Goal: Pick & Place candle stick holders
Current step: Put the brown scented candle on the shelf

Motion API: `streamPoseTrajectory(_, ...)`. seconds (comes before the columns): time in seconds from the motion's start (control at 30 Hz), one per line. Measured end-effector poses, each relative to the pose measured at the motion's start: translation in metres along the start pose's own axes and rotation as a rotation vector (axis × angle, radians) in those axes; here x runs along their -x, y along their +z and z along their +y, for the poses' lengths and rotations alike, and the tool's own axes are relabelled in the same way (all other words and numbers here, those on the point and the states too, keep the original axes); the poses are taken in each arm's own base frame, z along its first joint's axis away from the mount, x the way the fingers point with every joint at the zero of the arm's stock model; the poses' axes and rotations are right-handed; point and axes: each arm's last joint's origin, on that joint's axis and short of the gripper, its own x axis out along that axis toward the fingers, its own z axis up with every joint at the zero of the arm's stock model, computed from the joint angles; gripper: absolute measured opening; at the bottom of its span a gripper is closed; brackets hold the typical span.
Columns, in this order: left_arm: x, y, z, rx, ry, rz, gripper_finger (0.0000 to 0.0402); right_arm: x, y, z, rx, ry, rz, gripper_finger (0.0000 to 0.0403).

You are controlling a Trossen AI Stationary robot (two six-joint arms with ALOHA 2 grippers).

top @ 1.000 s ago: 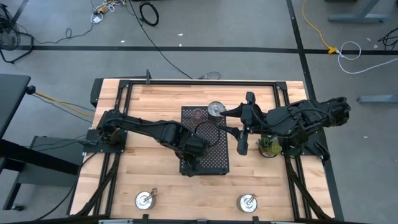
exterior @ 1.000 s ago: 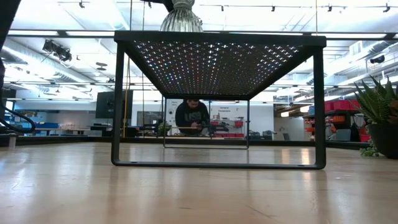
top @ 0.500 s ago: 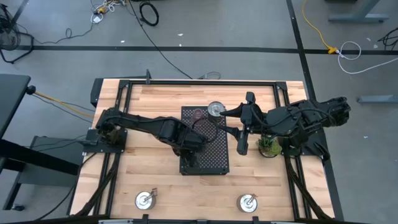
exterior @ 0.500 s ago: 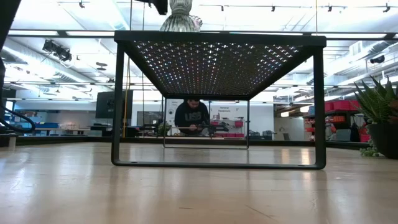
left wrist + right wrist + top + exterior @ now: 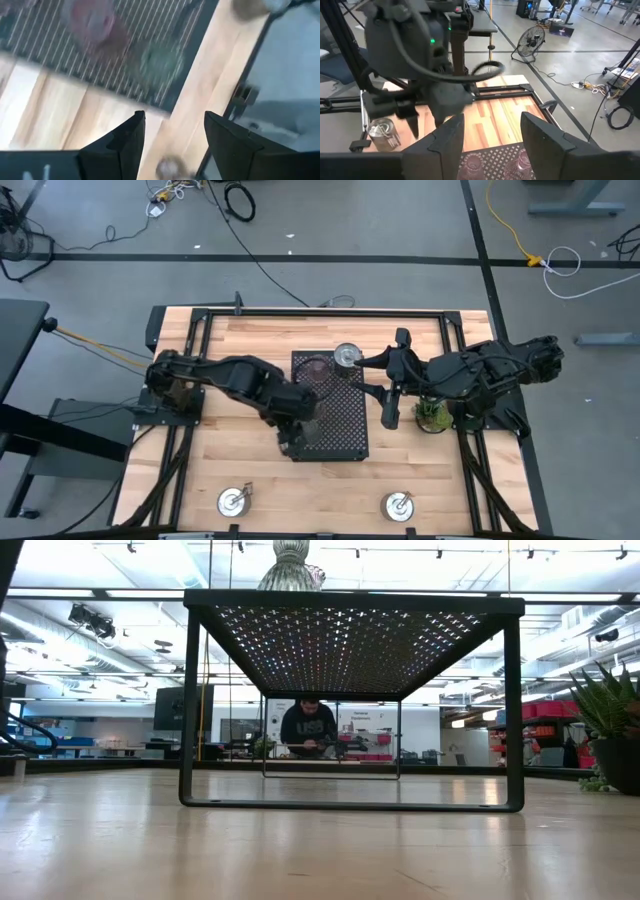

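Observation:
A black perforated tray (image 5: pixel 345 420) stands on legs mid-table. On it are a silver holder (image 5: pixel 347 356), a reddish glass holder (image 5: pixel 318 366), and pink (image 5: pixel 92 22) and green (image 5: pixel 160 60) glass holders. A ribbed glass holder (image 5: pixel 290 565) stands upright on the tray top in the low view. Two more silver holders (image 5: pixel 233 501) (image 5: pixel 398 505) rest on their disc bases near the table's near edge. My left gripper (image 5: pixel 292 442) (image 5: pixel 175 135) hovers open above the tray's near left corner, pointing down. My right gripper (image 5: pixel 368 376) (image 5: pixel 490 150) is open and hangs high by the tray's right side.
A small potted plant (image 5: pixel 432 416) stands right of the tray, under my right arm. A black frame (image 5: pixel 300 311) runs along the table's edges. Bare wood (image 5: pixel 240 340) lies left of the tray. A person (image 5: pixel 308 728) sits in the room behind the table.
My left gripper has risen off the ribbed glass holder on the tray, going out of the low view. It has also shifted toward the table's left edge. The holder stays standing where it was.

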Motion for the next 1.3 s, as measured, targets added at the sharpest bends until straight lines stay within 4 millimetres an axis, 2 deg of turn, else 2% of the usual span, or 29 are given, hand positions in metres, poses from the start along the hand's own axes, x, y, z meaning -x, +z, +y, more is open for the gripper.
streamPoseTrajectory(0.1,0.007,-0.011,-0.007,0.018,-0.013,0.020,0.0208,0.000,-0.001,0.000,-0.005,-0.001,0.009,0.0197)
streamPoseTrajectory(0.3,0.025,-0.049,-0.030,0.082,-0.062,0.023,0.0208,0.000,-0.002,0.000,-0.014,-0.003,0.018,0.0197)
streamPoseTrajectory(0.67,0.029,-0.119,-0.075,0.248,-0.058,0.022,0.0208,0.000,-0.002,0.000,-0.064,0.001,0.023,0.0197)
streamPoseTrajectory(0.83,0.009,-0.158,-0.086,0.300,0.027,0.103,0.0208,0.000,-0.002,0.000,-0.096,0.005,0.016,0.0197)
streamPoseTrajectory(1.0,-0.019,-0.193,-0.088,0.319,0.153,0.180,0.0208,0.000,0.000,0.000,-0.142,0.008,0.005,0.0197)
streamPoseTrajectory(1.17,-0.040,-0.214,-0.088,0.301,0.201,0.185,0.0209,0.000,0.000,0.000,-0.238,0.009,0.006,0.0197)
streamPoseTrajectory(1.3,-0.059,-0.225,-0.094,0.308,0.146,0.205,0.0209,0.000,0.000,0.001,-0.264,0.035,0.013,0.0197)
